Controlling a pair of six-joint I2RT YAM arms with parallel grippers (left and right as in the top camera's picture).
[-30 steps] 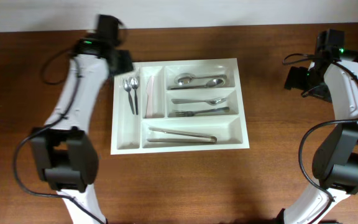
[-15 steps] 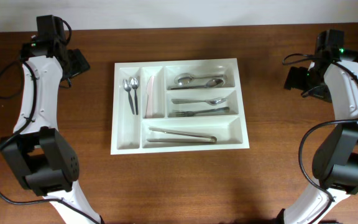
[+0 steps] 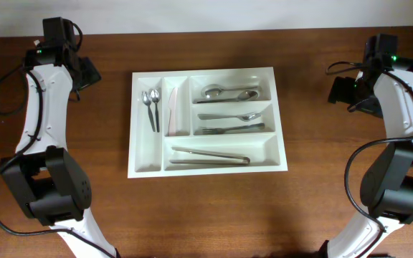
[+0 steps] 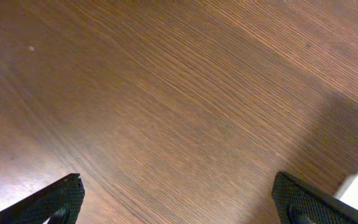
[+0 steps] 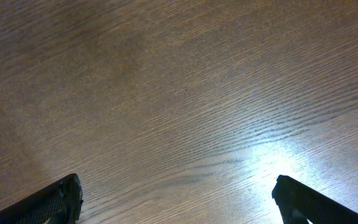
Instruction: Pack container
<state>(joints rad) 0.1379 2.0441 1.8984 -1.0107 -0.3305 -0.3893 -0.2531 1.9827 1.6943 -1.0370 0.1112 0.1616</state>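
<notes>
— Overhead: the table (image 3: 206, 215) holds the container (image 3: 206, 171) at frame centre, left gripper (image 3: 86, 72) upper left, right gripper (image 3: 338, 91) upper right, both apart from it.
— Wrist views show only bare wood between widely spread fingers (image 4: 58, 199), nothing held. Only overhead shows tongs (image 3: 210, 156) in the bottom compartment.

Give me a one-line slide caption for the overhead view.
Cutlery tray, filled with spoons, forks and tongs, centred on the table; left claw and right claw open at either side.
</notes>
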